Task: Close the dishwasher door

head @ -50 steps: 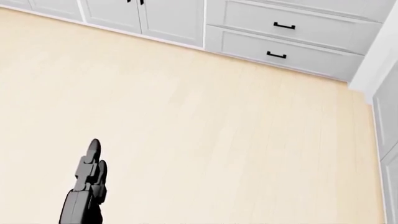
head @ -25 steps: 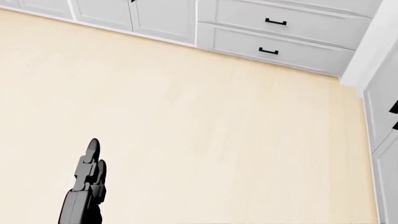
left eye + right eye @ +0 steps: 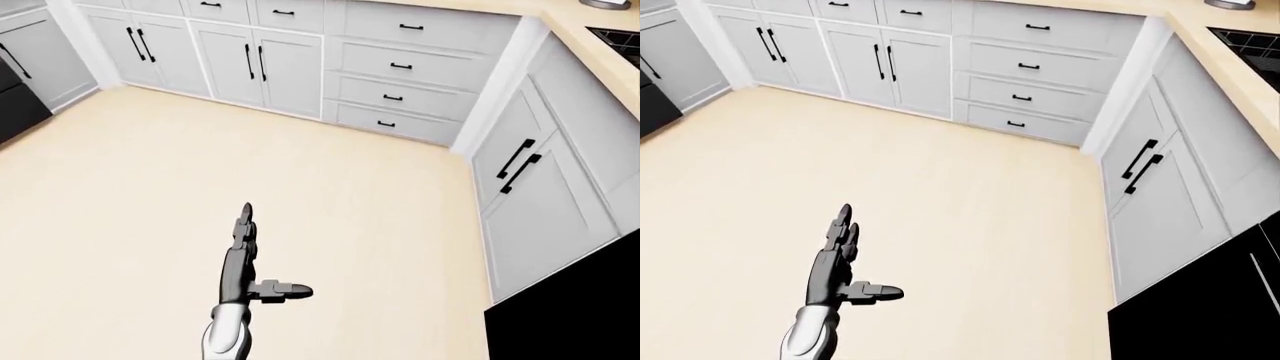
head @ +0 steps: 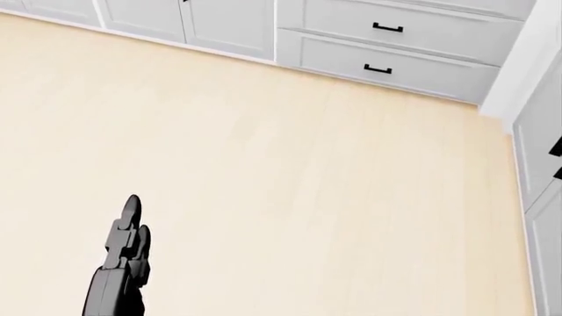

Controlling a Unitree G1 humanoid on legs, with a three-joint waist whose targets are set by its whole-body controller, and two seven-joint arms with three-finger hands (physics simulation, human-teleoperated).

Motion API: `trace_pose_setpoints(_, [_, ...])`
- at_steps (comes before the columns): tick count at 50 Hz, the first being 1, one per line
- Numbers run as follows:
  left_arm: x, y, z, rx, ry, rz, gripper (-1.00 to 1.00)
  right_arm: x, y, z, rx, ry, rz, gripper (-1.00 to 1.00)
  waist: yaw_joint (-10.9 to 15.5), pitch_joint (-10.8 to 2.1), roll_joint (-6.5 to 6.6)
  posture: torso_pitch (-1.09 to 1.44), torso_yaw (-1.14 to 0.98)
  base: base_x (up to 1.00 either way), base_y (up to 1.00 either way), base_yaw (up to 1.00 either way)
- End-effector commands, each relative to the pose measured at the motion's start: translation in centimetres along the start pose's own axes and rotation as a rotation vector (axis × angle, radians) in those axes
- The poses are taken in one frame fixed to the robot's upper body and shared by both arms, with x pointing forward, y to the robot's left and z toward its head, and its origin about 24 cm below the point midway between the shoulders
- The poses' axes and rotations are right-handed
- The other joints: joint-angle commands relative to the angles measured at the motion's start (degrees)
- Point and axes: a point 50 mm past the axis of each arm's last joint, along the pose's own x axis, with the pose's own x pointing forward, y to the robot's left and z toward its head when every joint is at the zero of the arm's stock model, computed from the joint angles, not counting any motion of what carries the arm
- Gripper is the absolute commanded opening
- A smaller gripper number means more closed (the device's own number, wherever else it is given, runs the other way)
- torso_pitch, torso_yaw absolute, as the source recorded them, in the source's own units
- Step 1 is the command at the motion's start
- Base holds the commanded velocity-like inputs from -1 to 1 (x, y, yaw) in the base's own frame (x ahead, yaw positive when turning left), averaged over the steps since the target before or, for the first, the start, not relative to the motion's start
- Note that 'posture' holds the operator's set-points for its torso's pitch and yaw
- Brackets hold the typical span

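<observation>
Only the left hand point(image 3: 245, 259) shows, reaching out over the pale wood floor point(image 3: 350, 202) with its fingers stretched straight toward the top of the left-eye view and its thumb point(image 3: 285, 289) sticking out sideways to the right: spread wide, holding nothing and touching nothing. The right hand is out of every view.

White cabinets point(image 3: 230, 64) with black bar handles run along the top of the eye views, with a stack of drawers point(image 3: 400, 71) to their right. At the inside corner, where the beige counter point(image 3: 1230, 71) turns and runs down the right edge, more white doors point(image 3: 530, 187) stand below it. A dark grid (part of a stove top, as far as can be told) sits on the counter at the top right corner.

A flat black panel point(image 3: 1195, 307) fills the bottom right corner of both eye views, under the counter's lower end; whether it is the dishwasher door cannot be told. Another black appliance point(image 3: 15, 101) stands at the left edge.
</observation>
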Motion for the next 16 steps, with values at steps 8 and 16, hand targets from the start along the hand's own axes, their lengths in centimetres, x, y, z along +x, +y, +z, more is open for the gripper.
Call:
trace_pose_setpoints(8, [0.31, -0.07, 1.62, -0.001, -0.086, -0.003, 1.00, 0.28, -2.84, 2.15, 0.009, -0.082, -0.126, 1.00, -0.39, -0.46, -1.00, 0.00, 0.00, 0.00, 0.00, 0.00])
trace_pose_setpoints(16, [0.30, -0.05, 1.65, -0.001, -0.086, -0.002, 1.00, 0.24, -2.89, 1.94, 0.005, -0.070, -0.139, 1.00, -0.34, -0.46, -0.82, 0.00, 0.00, 0.00, 0.00, 0.00])
